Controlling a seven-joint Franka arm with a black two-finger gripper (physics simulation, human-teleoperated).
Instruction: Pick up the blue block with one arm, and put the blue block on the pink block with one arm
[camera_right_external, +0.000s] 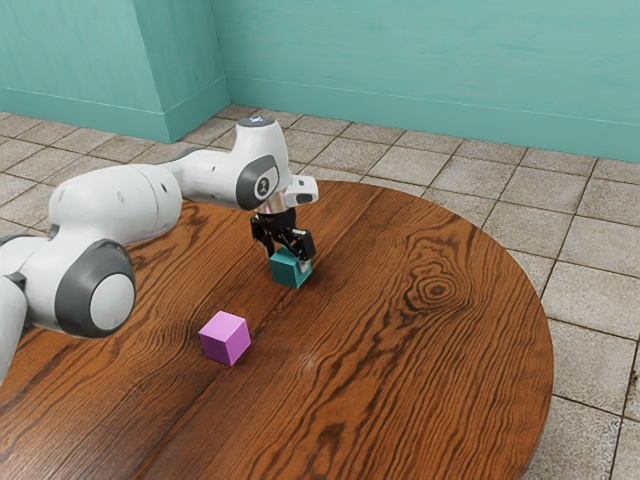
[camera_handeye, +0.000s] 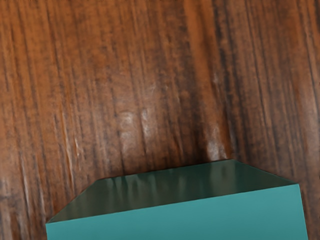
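1. The gripper (camera_right_external: 287, 252) pinches the blue block (camera_right_external: 291, 270) from two sides; the block looks more teal than blue.
2. The block is low over the wooden table (camera_right_external: 430, 370), near its middle. I cannot tell whether it touches the wood.
3. The pink block (camera_right_external: 224, 338) lies well apart, toward the exterior view's lower left.
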